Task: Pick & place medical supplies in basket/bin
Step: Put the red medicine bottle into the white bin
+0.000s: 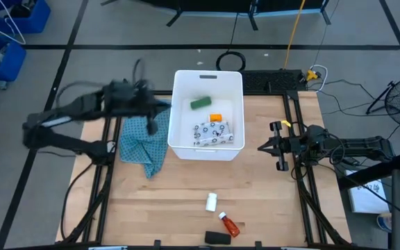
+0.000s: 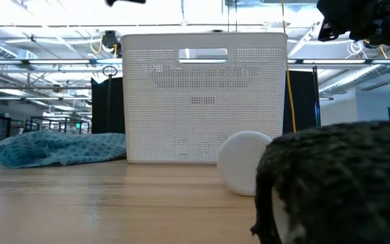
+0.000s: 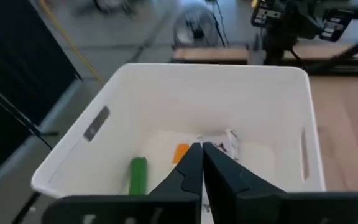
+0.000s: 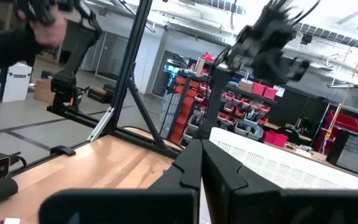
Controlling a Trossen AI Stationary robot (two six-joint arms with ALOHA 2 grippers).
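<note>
Left gripper (image 3: pixel 202 148) seemingly closed, above tub (image 3: pixel 166 87)

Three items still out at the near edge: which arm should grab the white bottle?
Probably right. Its end effector waits beside the bin, clear of it; the left end effector sits at the bin's far-left side. The small white bottle lies slightly nearer the right.

Wooden table (image 1: pixel 186 201), white tub (image 1: pixel 183 111), teal cloth (image 1: pixel 143 146), small white bottle (image 1: pixel 212 202), orange-red bottle (image 1: pixel 230 223), black oblong (image 1: pixel 218 238)
</note>
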